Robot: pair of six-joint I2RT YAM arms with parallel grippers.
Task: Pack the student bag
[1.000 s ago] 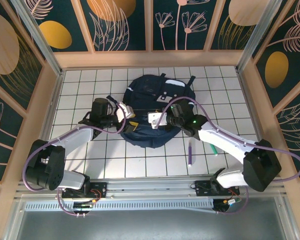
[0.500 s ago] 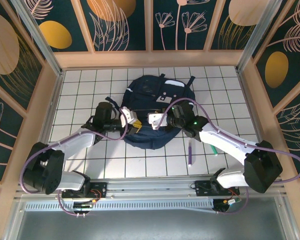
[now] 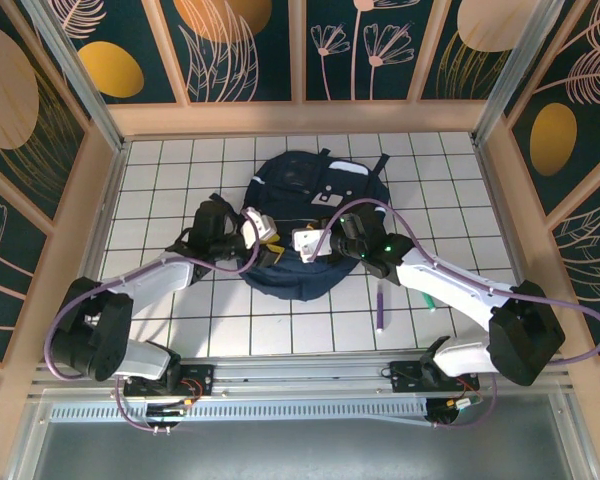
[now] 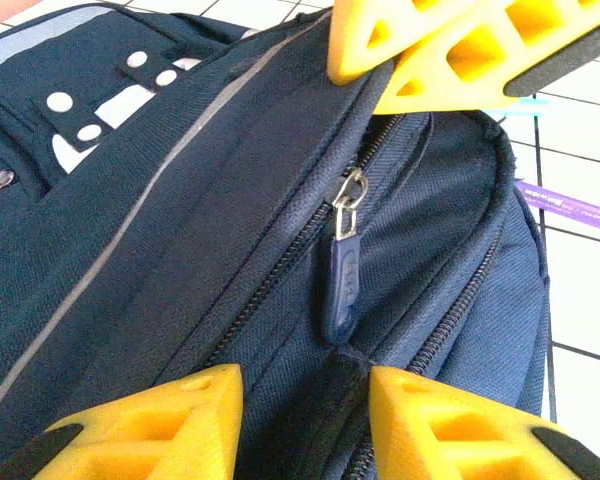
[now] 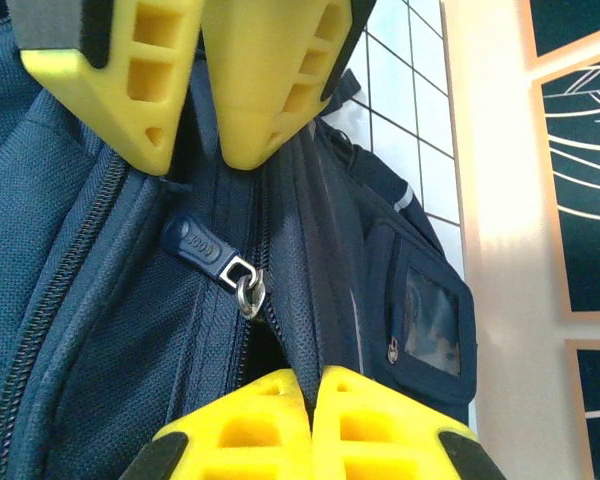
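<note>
One student bag (image 3: 310, 185), left gripper (image 3: 266, 236), right gripper (image 3: 302, 244), one purple pen (image 3: 381, 305)

A robot test cell in a lab was shown. A white gridded tabletop (image 3: 180, 300) was spread beneath the left gripper (image 3: 267, 237) and right gripper (image 3: 300, 243). Behind them, the left arm (image 3: 150, 275) and right arm (image 3: 450, 285) were bolted to an aluminium rail (image 3: 300, 372), and purple cables (image 3: 365, 202) were looped along them. Beyond the grippers and to either side, the cell was closed in by wood-framed wall panels (image 3: 250, 50) printed with pale pink leaves and flowers.
</note>
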